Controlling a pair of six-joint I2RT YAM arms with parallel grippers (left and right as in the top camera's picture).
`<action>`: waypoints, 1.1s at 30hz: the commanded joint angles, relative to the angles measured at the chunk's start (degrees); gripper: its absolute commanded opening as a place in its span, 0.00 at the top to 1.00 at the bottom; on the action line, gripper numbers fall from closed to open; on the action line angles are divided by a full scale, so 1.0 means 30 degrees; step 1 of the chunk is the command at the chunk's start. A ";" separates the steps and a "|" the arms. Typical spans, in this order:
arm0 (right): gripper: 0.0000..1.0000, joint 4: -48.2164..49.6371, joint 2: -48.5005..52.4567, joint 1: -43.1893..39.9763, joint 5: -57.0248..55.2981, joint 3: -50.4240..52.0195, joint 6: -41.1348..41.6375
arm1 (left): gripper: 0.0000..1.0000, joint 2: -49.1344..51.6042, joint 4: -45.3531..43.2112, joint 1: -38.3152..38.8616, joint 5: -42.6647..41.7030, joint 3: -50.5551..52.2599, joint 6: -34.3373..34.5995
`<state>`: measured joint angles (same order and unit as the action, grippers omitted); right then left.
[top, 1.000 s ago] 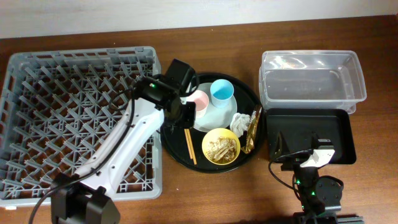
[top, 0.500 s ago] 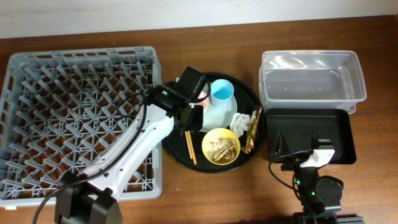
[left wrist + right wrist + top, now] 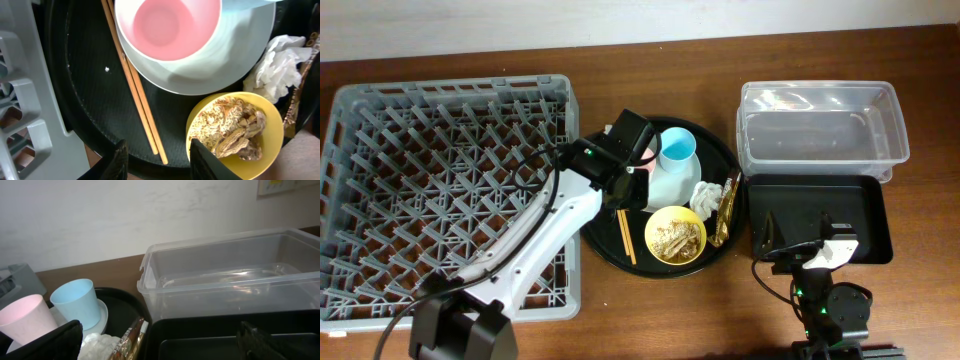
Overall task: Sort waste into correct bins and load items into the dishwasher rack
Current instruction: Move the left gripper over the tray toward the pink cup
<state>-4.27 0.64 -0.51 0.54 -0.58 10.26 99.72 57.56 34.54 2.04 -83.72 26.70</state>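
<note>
Two grippers, both released: your left gripper point(image 3: 157, 152) hangs over the chopsticks point(image 3: 134, 92) beside the pink cup point(image 3: 167, 25), gripping nothing; your right gripper point(image 3: 157, 340) gapes wide near the black tray point(image 3: 205, 332).

readable text: none | wall sign point(image 3: 278, 185): too blurred to read | gold wrapper point(image 3: 131, 333): no legible print

Rack point(image 3: 440, 200) L, round tray point(image 3: 602, 235) w/ plate point(image 3: 670, 188), bowl point(image 3: 272, 135), chopsticks point(image 3: 626, 235) ctr, tub point(image 3: 820, 135) behind shallow tray point(image 3: 800, 200) R.
</note>
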 commanded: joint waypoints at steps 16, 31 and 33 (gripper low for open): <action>0.01 -0.0080 -0.0109 -0.0087 0.0109 0.0087 -0.0117 | 0.61 0.1851 -0.0510 0.0095 0.0750 0.0146 0.0240; 0.01 -0.0087 -0.0109 -0.0087 0.0109 0.0087 -0.0117 | 0.60 0.1851 -0.0838 0.0197 0.0860 0.0146 0.0240; 0.01 -0.0087 -0.0109 -0.0087 0.0109 0.0087 -0.0117 | 0.61 0.1851 -0.0889 0.0175 0.1282 0.0146 0.0240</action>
<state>-4.27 0.64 -0.51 0.54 -0.58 10.31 104.79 54.98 34.70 3.68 -83.55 26.85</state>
